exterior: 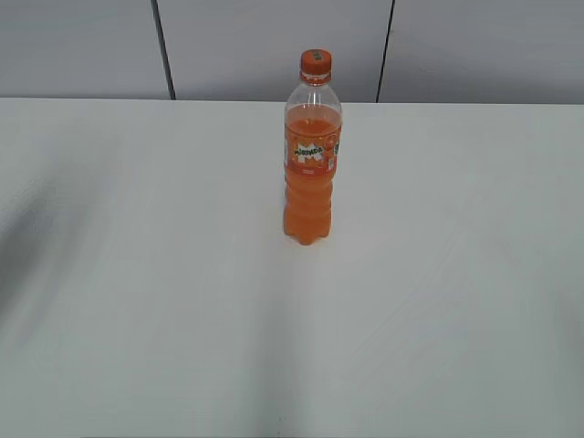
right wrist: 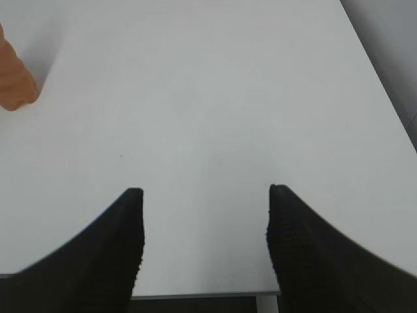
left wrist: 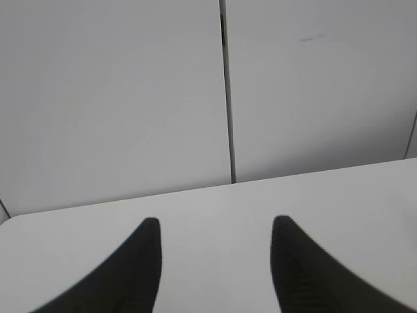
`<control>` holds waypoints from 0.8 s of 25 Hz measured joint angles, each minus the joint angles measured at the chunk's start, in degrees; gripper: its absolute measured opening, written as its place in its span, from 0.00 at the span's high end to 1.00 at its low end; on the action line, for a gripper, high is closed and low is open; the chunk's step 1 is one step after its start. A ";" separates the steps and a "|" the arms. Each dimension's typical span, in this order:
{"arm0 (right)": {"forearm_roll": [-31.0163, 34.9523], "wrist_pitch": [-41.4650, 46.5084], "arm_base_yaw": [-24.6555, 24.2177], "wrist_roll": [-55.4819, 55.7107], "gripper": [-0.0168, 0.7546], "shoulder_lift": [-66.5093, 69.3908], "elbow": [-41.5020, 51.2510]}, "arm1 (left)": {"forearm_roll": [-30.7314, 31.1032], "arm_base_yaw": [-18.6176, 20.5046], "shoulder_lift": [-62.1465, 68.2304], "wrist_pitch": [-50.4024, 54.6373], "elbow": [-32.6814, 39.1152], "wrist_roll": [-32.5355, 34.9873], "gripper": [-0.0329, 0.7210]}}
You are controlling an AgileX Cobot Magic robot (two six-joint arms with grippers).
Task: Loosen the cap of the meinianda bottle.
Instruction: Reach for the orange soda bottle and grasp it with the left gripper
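Note:
The meinianda bottle (exterior: 310, 169) stands upright near the middle of the white table (exterior: 137, 274). It is clear plastic, full of orange soda, with an orange label. Its small orange cap (exterior: 316, 63) sits on the neck. Neither arm shows in the exterior view. My left gripper (left wrist: 215, 225) is open and empty over the table, facing the wall; the bottle is out of its view. My right gripper (right wrist: 203, 192) is open and empty above the table's near edge. The bottle's orange base (right wrist: 14, 78) shows at the far left of the right wrist view.
A grey panelled wall (exterior: 274, 46) stands behind the table's far edge. The table's right edge (right wrist: 384, 104) and front edge (right wrist: 202, 295) show in the right wrist view.

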 joint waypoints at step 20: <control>0.00 0.00 0.00 0.00 0.39 0.00 0.00 | 0.06 -0.67 16.20 -21.06 -0.04 -0.33 0.52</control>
